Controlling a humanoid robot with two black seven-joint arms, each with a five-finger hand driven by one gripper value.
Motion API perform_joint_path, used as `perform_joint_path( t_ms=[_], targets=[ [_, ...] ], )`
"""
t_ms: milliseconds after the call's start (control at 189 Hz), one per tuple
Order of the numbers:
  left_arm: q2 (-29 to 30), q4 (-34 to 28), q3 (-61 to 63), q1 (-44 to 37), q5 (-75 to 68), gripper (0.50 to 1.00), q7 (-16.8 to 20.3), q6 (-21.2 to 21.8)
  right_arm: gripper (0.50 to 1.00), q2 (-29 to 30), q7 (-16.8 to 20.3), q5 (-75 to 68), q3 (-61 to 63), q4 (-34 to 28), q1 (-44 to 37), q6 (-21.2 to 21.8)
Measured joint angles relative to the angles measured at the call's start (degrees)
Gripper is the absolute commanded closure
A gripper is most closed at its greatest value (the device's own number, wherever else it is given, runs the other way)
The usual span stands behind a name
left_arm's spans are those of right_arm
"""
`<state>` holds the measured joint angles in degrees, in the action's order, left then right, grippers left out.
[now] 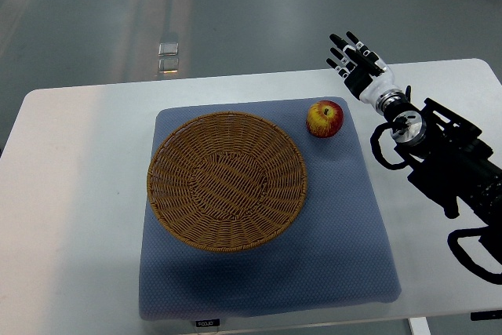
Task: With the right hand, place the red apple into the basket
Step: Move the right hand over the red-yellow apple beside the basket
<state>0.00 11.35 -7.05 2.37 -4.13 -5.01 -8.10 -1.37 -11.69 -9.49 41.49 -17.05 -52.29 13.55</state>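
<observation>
The red apple (324, 119) sits upright on the blue-grey mat (345, 225), near the mat's far right corner, its stem dimple facing up and a yellowish patch showing on its top. Nothing touches it. At about eight o'clock from the apple lies the basket (227, 180), a shallow round wicker one resting on the same mat; its rim comes just beside the apple without meeting it, and its bowl holds nothing.

At roughly two o'clock from the apple, the right hand (357, 64) hovers over the far edge of the tabletop (78, 194), apart from the fruit. Its black fingers (343, 43) are stretched out straight and slightly spread, pointing toward eleven o'clock, and they grip nothing. The white wrist and dark arm (447, 158) run back from the hand toward four o'clock and leave the view at the right edge.

The mat covers the middle of the white tabletop, with a small dark label (206, 322) at its near edge. Beyond the tabletop, at eleven o'clock from the basket, a small pale object (168, 55) lies on the grey floor (235, 5).
</observation>
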Motion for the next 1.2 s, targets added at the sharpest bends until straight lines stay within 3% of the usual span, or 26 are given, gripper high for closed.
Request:
perform_joint_path(
  t_ms=[519, 715, 975, 1197],
  targets=[
    [0.0, 0.2, -0.2, -0.1, 0.2, 0.500, 0.0, 0.0, 0.574, -0.4, 0.2, 0.8, -1.2, -0.3, -0.2, 0.7],
    [0.0, 0.2, -0.3, -0.1, 0.2, 0.500, 0.1, 0.0, 0.576, -1.6, 1.1, 6.4, -4.9, -0.7, -1.6, 3.7],
    [0.0, 0.2, -0.2, -0.1, 0.2, 0.500, 0.1, 0.0, 0.576, -8.0, 6.8, 29.8, -25.7, -1.8, -13.4, 12.5],
    [0.0, 0.3, -0.1, 0.0, 0.1, 0.500, 0.1, -0.1, 0.576, -10.0, 8.0, 50.0, -52.5, -8.3, -27.9, 17.5]
  ],
)
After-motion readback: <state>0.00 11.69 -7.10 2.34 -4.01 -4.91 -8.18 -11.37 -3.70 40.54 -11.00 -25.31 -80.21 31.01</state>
